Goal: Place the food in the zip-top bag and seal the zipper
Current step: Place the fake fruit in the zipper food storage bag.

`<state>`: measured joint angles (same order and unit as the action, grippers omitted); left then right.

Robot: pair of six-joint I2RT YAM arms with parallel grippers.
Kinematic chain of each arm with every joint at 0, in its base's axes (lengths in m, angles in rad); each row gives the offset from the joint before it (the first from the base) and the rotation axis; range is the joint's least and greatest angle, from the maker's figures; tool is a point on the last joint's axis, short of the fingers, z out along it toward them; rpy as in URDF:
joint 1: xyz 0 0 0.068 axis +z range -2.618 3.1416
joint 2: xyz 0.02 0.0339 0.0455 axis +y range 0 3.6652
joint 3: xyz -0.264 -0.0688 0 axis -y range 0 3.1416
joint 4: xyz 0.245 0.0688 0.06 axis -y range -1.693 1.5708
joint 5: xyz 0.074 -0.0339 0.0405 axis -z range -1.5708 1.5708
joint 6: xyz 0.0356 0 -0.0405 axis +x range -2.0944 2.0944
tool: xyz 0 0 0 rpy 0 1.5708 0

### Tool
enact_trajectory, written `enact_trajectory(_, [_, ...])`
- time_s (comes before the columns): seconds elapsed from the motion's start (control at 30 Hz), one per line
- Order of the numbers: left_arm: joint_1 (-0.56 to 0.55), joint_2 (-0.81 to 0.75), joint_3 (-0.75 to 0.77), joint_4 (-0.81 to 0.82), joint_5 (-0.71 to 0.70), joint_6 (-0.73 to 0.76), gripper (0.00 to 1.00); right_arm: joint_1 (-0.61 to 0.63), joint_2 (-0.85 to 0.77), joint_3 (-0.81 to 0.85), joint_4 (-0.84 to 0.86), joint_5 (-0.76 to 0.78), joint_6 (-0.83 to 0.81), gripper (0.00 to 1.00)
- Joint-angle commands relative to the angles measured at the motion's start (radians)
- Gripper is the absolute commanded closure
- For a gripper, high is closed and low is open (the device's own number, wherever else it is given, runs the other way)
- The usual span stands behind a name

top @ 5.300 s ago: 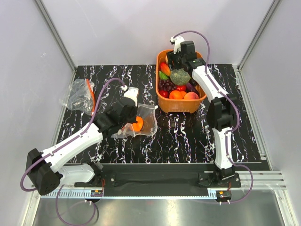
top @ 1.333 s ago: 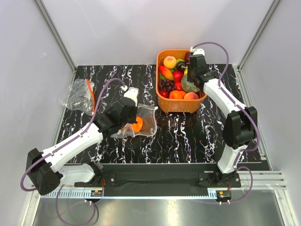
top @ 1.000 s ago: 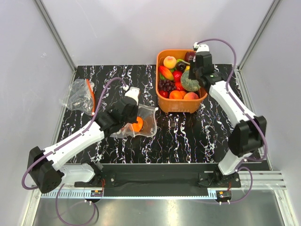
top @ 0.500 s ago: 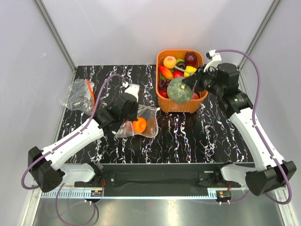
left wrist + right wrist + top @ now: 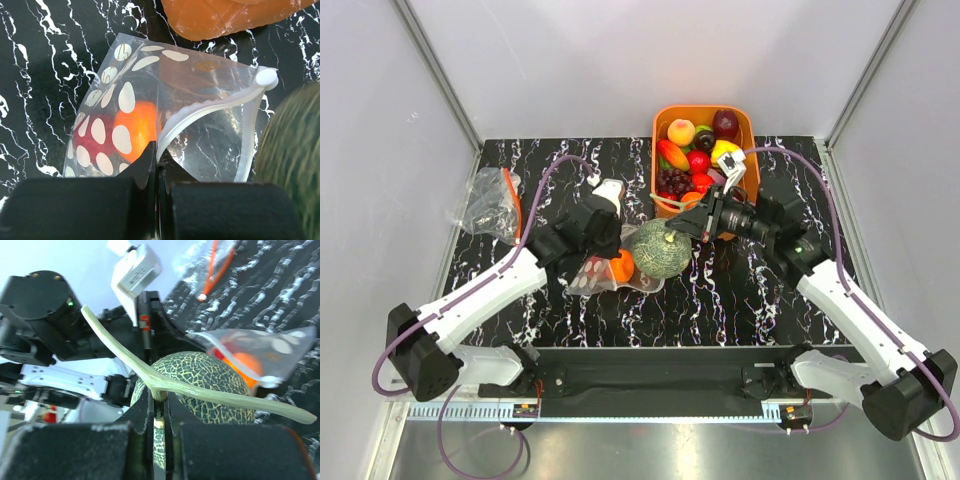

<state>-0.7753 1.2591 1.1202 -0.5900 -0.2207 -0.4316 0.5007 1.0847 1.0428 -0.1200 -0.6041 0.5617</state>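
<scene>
The zip-top bag (image 5: 642, 278) lies left of centre on the table, clear with white dots (image 5: 127, 97). My left gripper (image 5: 601, 254) is shut on its mouth edge beside the zipper (image 5: 210, 106) and lifts the mouth open (image 5: 159, 162). Inside the bag are an orange fruit (image 5: 142, 127) and a small red fruit (image 5: 90, 142). My right gripper (image 5: 684, 228) is shut on the pale stem (image 5: 165, 385) of the green netted melon (image 5: 661, 250). The melon (image 5: 200, 376) hangs just right of the bag's mouth (image 5: 292, 145).
An orange basket (image 5: 657, 130) with several toy fruits stands at the back centre-right. A crumpled clear plastic bag (image 5: 488, 205) with an orange strip lies at the back left. The left arm (image 5: 45, 315) stands close to the left of the melon.
My right arm has lifted the melon out of the basket and carried it left and forward to the bag's mouth. The left gripper kept hold of the bag, shifting slightly right.
</scene>
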Motion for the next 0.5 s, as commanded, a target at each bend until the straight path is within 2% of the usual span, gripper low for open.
enact_trajectory(0.0, [0.005, -0.006, 0.064, 0.021, 0.011, -0.025, 1.0, 0.031, -0.025, -0.064, 0.251, 0.018, 0.119, 1.0])
enact_trajectory(0.3, [0.033, -0.046, 0.109, 0.027, 0.124, -0.085, 1.0, 0.099, 0.046, -0.211, 0.563, 0.167, 0.198, 1.0])
enact_trajectory(0.47, [0.051, -0.087, 0.012, 0.106, 0.204, -0.143, 1.0, 0.153, 0.116, -0.219, 0.565, 0.286, 0.115, 1.0])
